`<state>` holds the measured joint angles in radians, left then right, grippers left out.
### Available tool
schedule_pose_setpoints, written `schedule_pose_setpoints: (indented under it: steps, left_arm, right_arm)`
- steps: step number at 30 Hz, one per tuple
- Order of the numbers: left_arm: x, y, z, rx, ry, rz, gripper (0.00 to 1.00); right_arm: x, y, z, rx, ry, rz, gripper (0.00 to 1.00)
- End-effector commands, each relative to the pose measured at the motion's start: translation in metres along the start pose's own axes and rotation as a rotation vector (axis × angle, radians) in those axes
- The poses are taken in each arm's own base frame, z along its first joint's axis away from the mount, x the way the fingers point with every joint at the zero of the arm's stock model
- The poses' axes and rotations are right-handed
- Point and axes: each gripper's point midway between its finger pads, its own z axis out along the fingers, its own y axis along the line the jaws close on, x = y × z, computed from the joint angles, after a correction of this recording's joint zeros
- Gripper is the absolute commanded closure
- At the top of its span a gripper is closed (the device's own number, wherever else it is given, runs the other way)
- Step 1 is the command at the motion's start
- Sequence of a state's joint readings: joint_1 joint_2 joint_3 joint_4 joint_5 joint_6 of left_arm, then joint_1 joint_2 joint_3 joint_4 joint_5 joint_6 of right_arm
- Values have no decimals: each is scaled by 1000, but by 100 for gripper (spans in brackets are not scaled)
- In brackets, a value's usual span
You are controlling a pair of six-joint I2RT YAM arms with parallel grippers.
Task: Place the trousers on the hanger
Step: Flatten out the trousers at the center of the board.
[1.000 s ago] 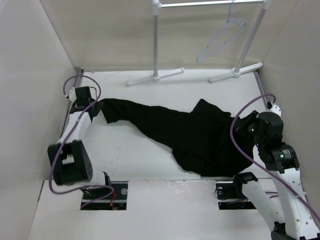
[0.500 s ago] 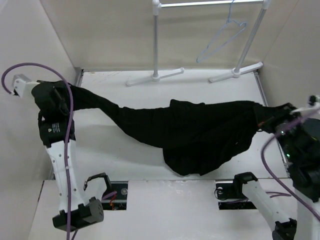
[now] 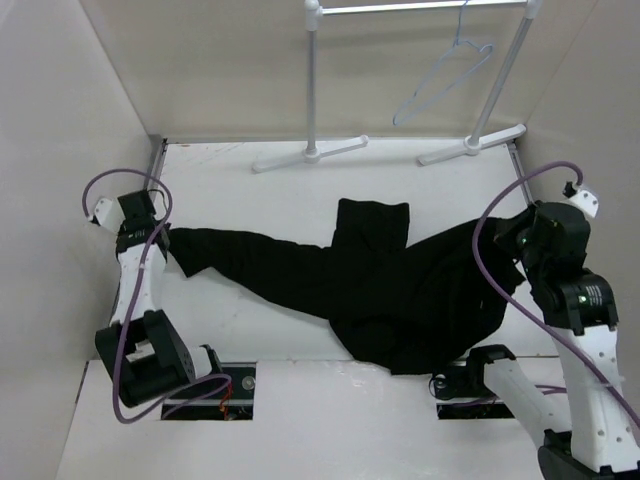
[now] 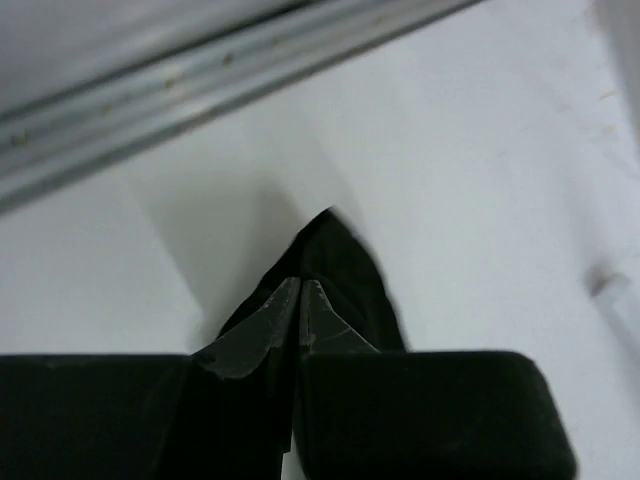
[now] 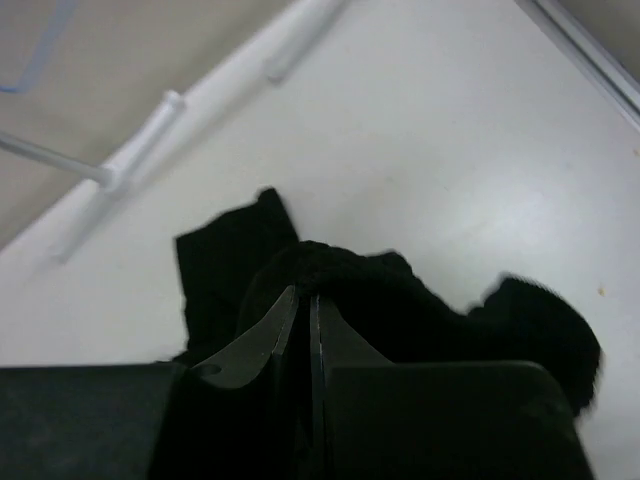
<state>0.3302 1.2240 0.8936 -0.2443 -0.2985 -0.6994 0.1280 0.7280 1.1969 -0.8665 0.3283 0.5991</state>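
The table (image 3: 250, 190) carries nearly everything, and the trousers (image 3: 380, 290) lie across its middle, stretched from near the left edge to near the right edge, with a heap that sags toward the near edge. I judge this cloth as soft, light and limp: it will not keep any shape, it folds over itself, and a loose part can drag on the surface, so the good places to hold are the ends or the waistband, pinched well inside the hem. The white rail stand (image 3: 312, 100) is at the far edge, and the hanger (image 3: 440, 85) hangs on its bar, well apart from the cloth. My left arm is bent low near the left edge, and my right arm reaches over by the right edge. The left gripper (image 4: 300, 285) is closed tight with a peak of black cloth between its tips; the right gripper (image 5: 303, 295) is also closed, pinching a bunch of the same cloth.
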Motion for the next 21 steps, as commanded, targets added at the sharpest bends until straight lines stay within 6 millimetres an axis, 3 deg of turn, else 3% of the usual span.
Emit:
schedule_pose_setpoints:
  steps: [1, 4, 7, 9, 10, 12, 13, 17, 19, 21]
  left_arm:
    - [-25, -25, -7, 107, -6, -184, 100]
    - [-62, -86, -30, 264, -13, -235, 100]
    - [-113, -159, -88, 470, -76, -254, 100]
    - [-140, -186, -130, 584, -128, -267, 100]
    - [-148, -188, -145, 614, -155, -275, 99]
    - [-150, -164, -143, 580, -194, -289, 98]
    - [-141, -140, -126, 511, -201, -296, 97]
    - [-51, 0, -24, 46, -71, -313, 90]
    - [-15, 37, 2, -81, 22, -332, 73]
    - [-4, 46, 10, -112, 60, -349, 57]
  right_arm:
    - [-20, 6, -8, -42, -83, 57, 99]
    - [-37, 30, -11, -118, -87, 92, 99]
    - [-68, 54, -27, -199, -138, 123, 99]
    - [-82, 59, -41, -223, -173, 137, 99]
    - [-86, 58, -49, -234, -189, 146, 99]
    - [-77, 48, -57, -229, -189, 158, 99]
    - [-63, 41, -55, -221, -159, 161, 99]
    - [18, -9, -28, -81, -4, 161, 99]
    - [45, -23, -19, -37, 63, 173, 99]
    - [57, -28, -14, -19, 92, 177, 99]
